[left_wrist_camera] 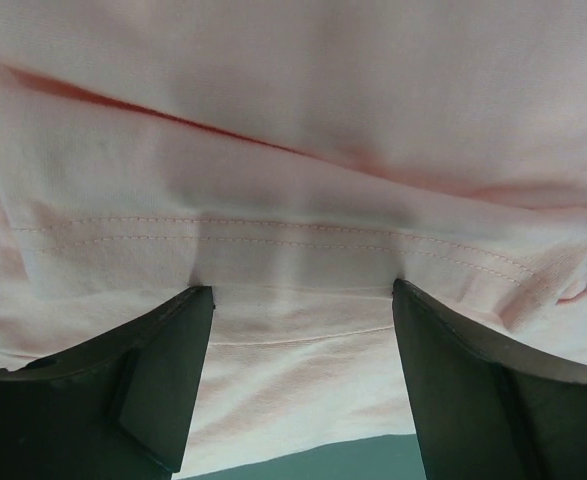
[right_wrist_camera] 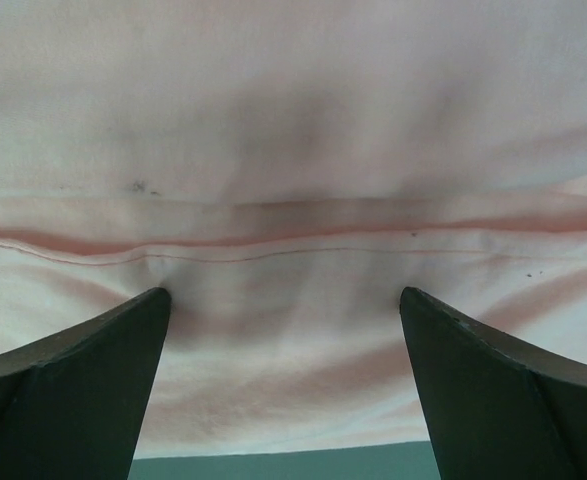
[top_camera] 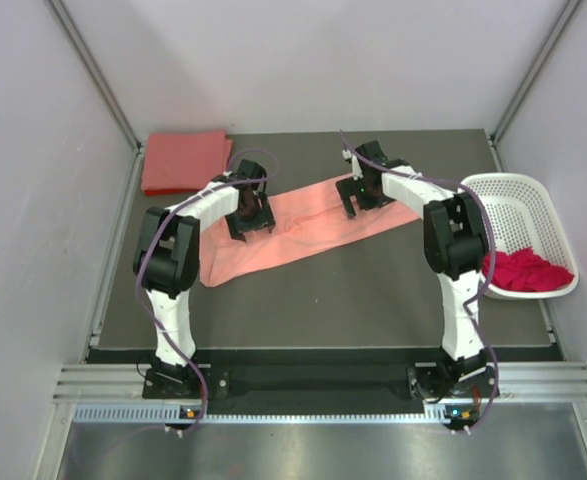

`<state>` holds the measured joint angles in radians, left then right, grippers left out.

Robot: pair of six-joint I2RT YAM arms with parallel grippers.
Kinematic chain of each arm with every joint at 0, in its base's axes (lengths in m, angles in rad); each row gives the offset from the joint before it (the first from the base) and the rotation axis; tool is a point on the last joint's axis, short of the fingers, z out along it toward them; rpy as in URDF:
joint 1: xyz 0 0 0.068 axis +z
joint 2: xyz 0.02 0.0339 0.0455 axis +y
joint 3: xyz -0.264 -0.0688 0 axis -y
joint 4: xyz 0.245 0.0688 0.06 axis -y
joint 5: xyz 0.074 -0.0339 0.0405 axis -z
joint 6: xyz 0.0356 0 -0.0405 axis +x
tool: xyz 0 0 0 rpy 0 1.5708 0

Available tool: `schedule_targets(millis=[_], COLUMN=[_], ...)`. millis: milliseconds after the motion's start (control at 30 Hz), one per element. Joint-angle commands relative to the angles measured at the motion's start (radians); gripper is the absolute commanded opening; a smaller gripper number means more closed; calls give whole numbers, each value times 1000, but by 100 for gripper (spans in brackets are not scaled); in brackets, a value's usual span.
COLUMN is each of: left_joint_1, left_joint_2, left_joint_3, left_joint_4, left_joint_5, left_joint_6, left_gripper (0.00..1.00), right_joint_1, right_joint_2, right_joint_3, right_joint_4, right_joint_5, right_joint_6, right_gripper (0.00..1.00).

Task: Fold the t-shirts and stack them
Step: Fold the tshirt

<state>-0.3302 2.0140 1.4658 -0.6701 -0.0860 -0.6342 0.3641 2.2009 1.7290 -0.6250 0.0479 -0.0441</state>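
A light salmon-pink t-shirt (top_camera: pixel 303 232) lies in a long folded band across the middle of the dark mat. My left gripper (top_camera: pixel 250 213) is open, its tips pressed down on the band's left part; the stitched hem (left_wrist_camera: pixel 293 240) runs across in front of its fingers (left_wrist_camera: pixel 163 370). My right gripper (top_camera: pixel 366 197) is open on the band's right end, a folded edge (right_wrist_camera: pixel 293 250) lying just ahead of its fingers (right_wrist_camera: pixel 493 390). A coral-red t-shirt (top_camera: pixel 183 160) lies folded at the back left. A deep magenta-red t-shirt (top_camera: pixel 525 270) is bunched in the basket.
A white perforated plastic basket (top_camera: pixel 518 195) stands at the right edge of the mat. Grey walls close in the left, right and back. A metal rail runs along the near edge by the arm bases.
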Motion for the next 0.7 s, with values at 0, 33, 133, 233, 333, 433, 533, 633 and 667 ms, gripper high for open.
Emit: schedule_targets(millis=[0,33,133,233,333,433,533,633,667], left_joint_1=[8,10,11,11,11,11,11,11,11], left_joint_2=[37,35,13,-21,-37,-58,-69,-112,-124], left_joint_3=[13,7,-12,-42,-55,-68,-73,-85,-84], left_joint_4=[-36,-40,-34,-14,-34,-33,-34,-13,-8], left_joint_5=[-57,-63,-60,-64,-77,-69,-78,-69,-66], left_joint_6=[25,34,50,65,86,114,117,110,108], left_gripper=[78,78,78,78,78,78,78,78,78], right_joint_1=[7,7,10,15,24,30,32,30,30], right_joint_2=[-16,-33,-61,-73,-93,-118,-145,-144,-132], right_joint_3=[-117,-147,-189,-192,-203,-238,-269,-229,-194], right_joint_4=[-74,-70,-59,-77,-108,-116,-110,-84,-96], right_joint_5=[-2,-8,-32,-39,-45,-45,-45,-43,-25], right_joint_6=[4,13,36,68,111,134,145,119,116], right_gripper=[100,100,100,100,100,100,100,100,100])
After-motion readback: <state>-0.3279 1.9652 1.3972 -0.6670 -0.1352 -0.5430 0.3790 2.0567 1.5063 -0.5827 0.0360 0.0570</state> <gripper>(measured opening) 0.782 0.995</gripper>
